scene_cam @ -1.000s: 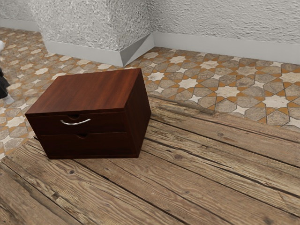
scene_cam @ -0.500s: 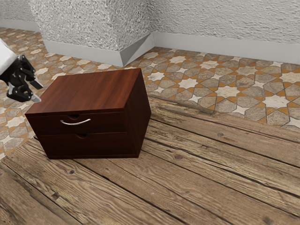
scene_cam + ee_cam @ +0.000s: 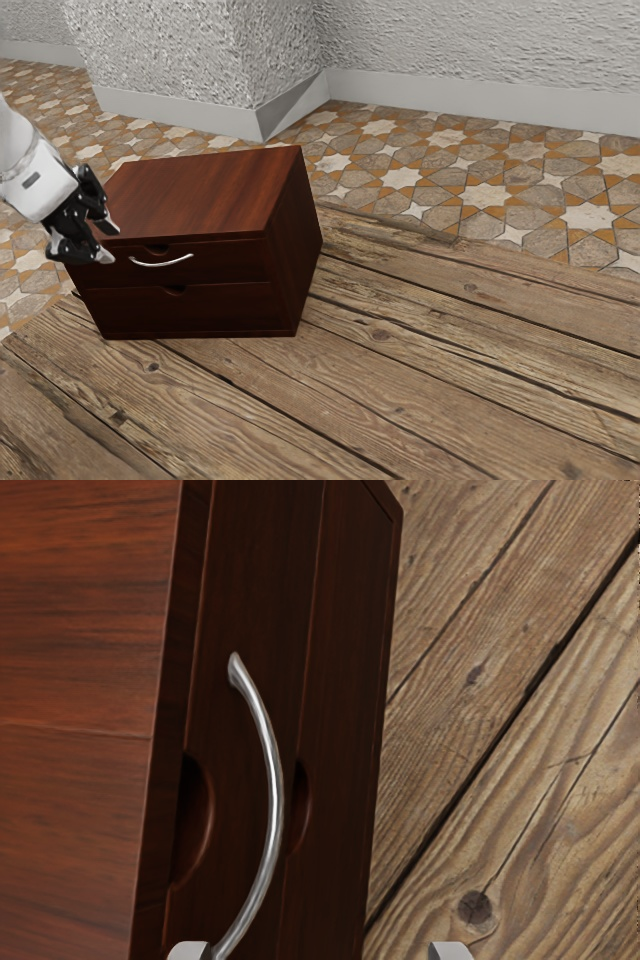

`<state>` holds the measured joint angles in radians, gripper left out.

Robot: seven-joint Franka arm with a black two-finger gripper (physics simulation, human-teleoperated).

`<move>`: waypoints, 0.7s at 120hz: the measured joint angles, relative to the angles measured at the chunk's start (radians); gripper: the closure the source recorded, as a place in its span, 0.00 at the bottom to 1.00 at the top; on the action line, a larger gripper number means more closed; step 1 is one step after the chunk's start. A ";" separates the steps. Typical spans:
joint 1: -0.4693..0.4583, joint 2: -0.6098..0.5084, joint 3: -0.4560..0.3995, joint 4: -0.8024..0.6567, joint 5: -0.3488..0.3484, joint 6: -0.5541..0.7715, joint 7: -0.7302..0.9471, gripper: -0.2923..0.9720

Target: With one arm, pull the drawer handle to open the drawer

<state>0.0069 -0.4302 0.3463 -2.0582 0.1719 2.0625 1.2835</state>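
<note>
Nearest the exterior camera lie the worn wooden planks [image 3: 400,400], knotted and grooved, running across the lower part of the scene. On them stands the dark red-brown cabinet [image 3: 200,195], with two drawers stacked in its front. The upper drawer [image 3: 225,264] carries the curved silver handle [image 3: 160,262] below a small finger notch. The lower drawer [image 3: 210,305] has only a notch at its top edge. Both fronts sit flush with each other, so the upper drawer is shut.

The black gripper [image 3: 104,244] hangs on a white arm that comes in from the exterior view's left; it sits at the cabinet's front corner on that side, level with the upper drawer and just beside the handle's end. In the wrist view its two pale fingertips [image 3: 188,950] stand well apart with nothing clamped between them. The handle [image 3: 268,810] arcs away from one of them along the upper drawer's front, but whether that tip touches the handle's end cannot be told. The other tip sits over bare planks [image 3: 520,730] past the lower drawer's edge.

Behind the cabinet the planks give way to a tiled floor [image 3: 480,180] of star patterns in grey, white and orange; farther back a rough white pillar [image 3: 190,50] juts out, and the textured wall [image 3: 480,40] with a pale baseboard closes the room.
</note>
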 joint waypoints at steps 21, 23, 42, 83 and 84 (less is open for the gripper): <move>-0.001 0.004 -0.008 -0.037 0.008 0.010 -0.060 0.59; -0.001 0.005 -0.008 -0.040 0.008 0.011 -0.065 0.59; -0.002 0.074 -0.006 -0.026 0.010 0.044 -0.103 0.59; -0.004 0.117 -0.003 -0.025 0.011 0.089 -0.155 0.60; -0.004 0.118 -0.003 -0.026 0.011 0.089 -0.156 0.60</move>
<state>0.0032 -0.3126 0.3436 -2.0840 0.1825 2.1519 1.1273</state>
